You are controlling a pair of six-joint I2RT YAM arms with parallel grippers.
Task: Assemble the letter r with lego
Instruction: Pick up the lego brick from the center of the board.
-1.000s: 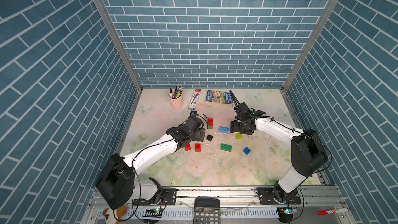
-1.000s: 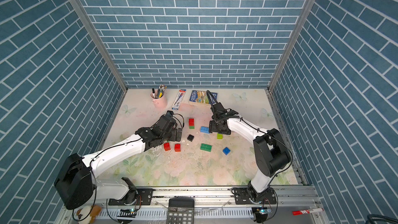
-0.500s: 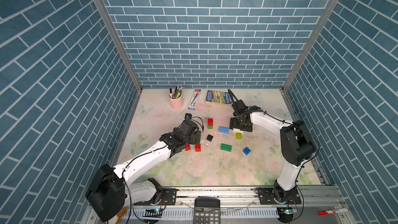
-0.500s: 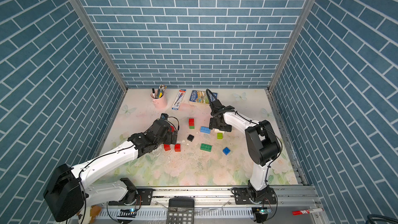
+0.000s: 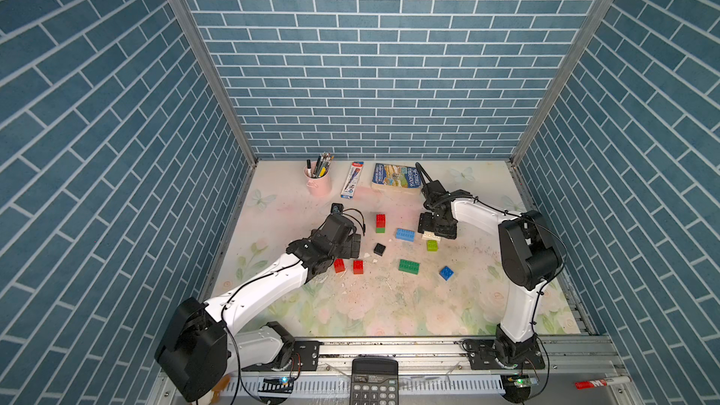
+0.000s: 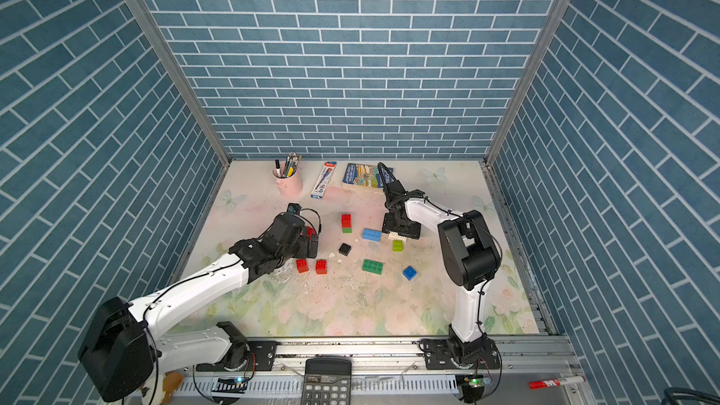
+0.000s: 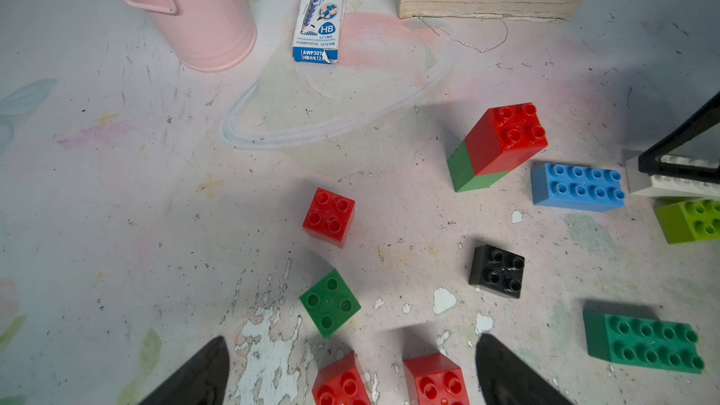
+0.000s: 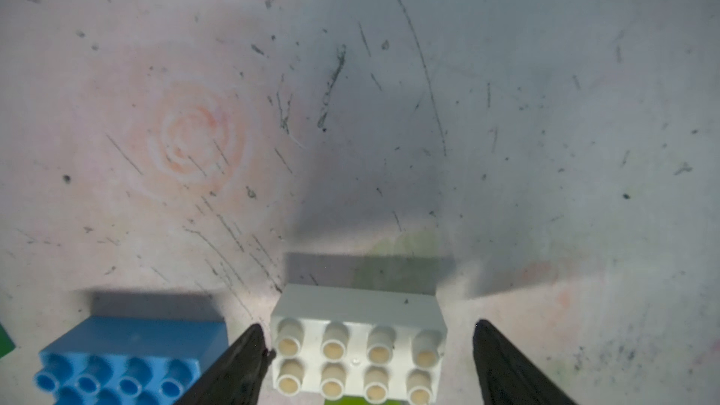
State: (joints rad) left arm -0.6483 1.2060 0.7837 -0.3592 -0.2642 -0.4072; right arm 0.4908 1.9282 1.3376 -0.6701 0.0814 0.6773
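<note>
R end effector (image 5: 435, 228) low over white brick (image 5: 428, 235), maybe touching it; lime brick (image 5: 431, 245) just beside. L end effector (image 5: 353, 246) by two red bricks (image 5: 358, 267) on counter (image 5: 389, 305); black brick (image 5: 379, 248) nearby.

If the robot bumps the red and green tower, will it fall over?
Probably tippy: the red and green tower stands taller than its small square base. It looks like stiff plastic, so it likely won't bend. Its two bricks look joined, so they'd probably fall together.

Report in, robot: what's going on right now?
Left gripper open, empty, near two red bricks. Right gripper open, straddling white brick, not clamped. Blue brick close beside it.
</note>
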